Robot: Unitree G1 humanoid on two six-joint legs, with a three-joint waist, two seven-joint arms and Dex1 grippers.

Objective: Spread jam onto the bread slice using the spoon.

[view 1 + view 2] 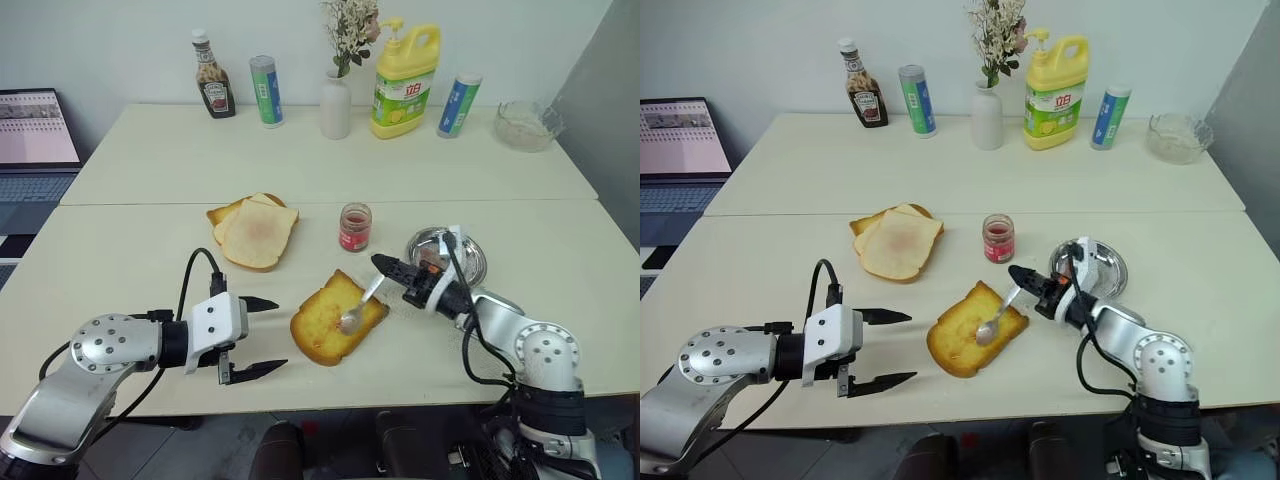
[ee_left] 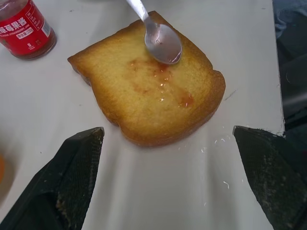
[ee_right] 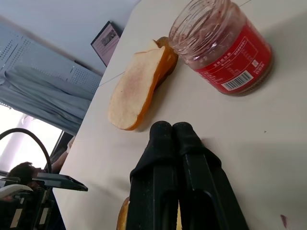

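Left wrist view: thin red smears glisten on the bread slice (image 2: 148,88), unreadable from the head views.
Left gripper (image 1: 262,337) gapes beside it; right gripper (image 1: 384,265) pinches the shiny spoon (image 2: 160,38), bowl resting on crumb; glass jam (image 1: 354,227) jar nearby.

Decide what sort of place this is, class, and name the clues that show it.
Probably an office or lab set up as a mock kitchen: plain pale tables against a bare wall, a laptop at one side, and ketchup beside dish soap.
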